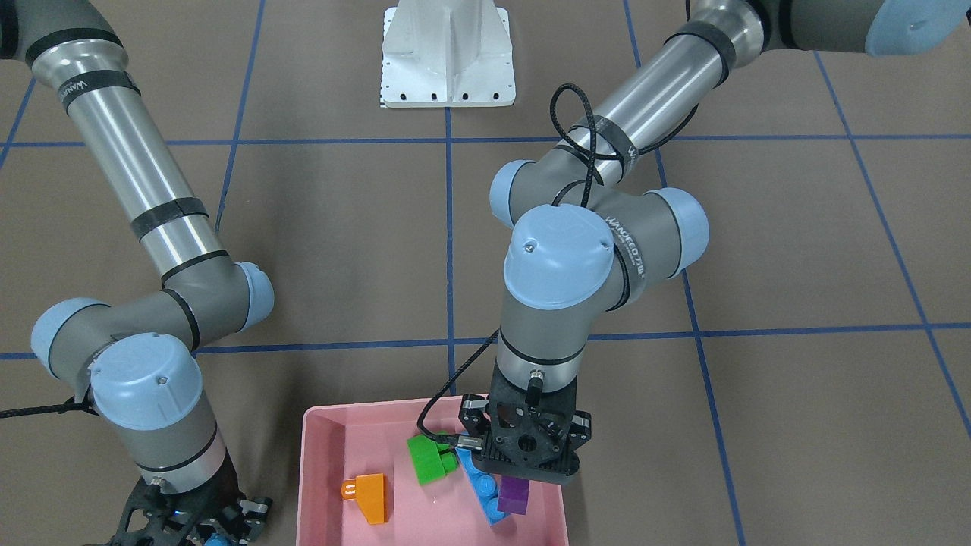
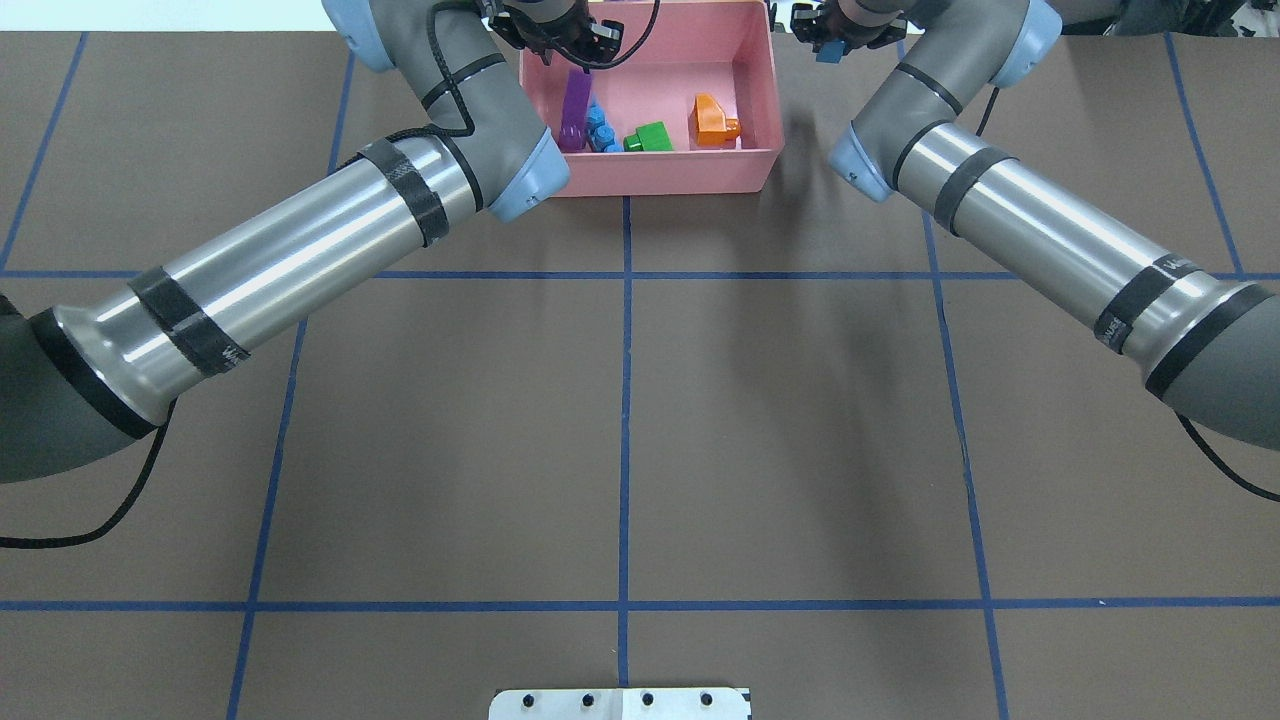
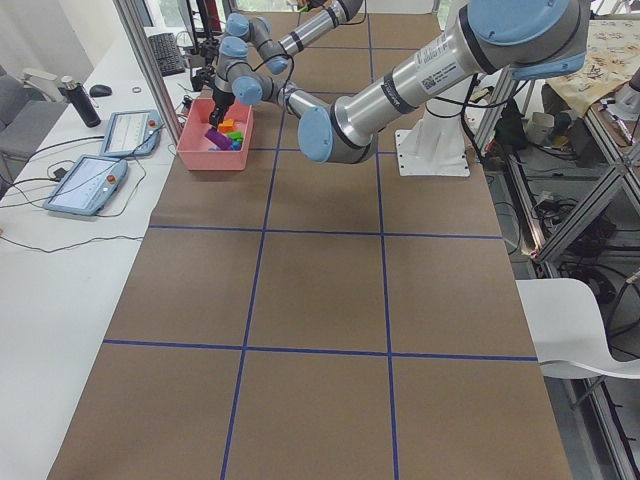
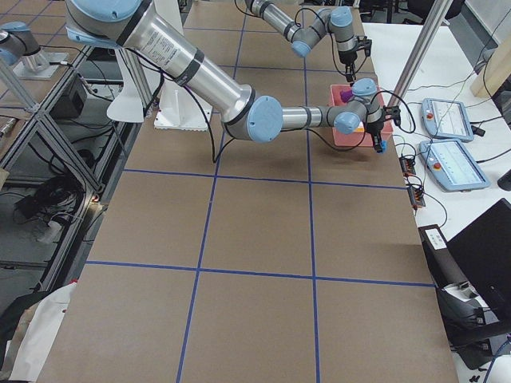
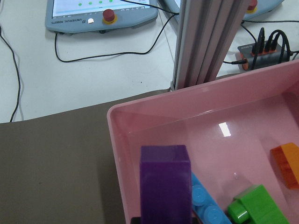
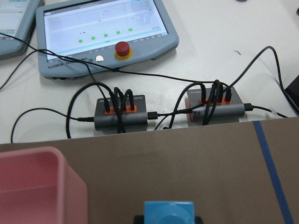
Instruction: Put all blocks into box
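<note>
The pink box point(image 2: 650, 172) stands at the table's far edge; it also shows in the front view point(image 1: 318, 470). In it lie the orange block point(image 1: 369, 497), the green block point(image 1: 428, 457) and the long blue block point(image 1: 479, 485). My left gripper point(image 1: 523, 478) is over the box's left part, letting go of the purple block point(image 5: 166, 184) just above the long blue block point(image 5: 205, 205). My right gripper point(image 2: 830, 40) is outside the box, beside its right wall, shut on the small blue block point(image 6: 168, 212), held above the table.
A white base plate point(image 1: 447, 61) is at the robot's side of the table. Beyond the far edge are a tablet with a red button point(image 6: 105, 32), cable hubs point(image 6: 120, 112) and an aluminium post point(image 5: 210, 37) close behind the box.
</note>
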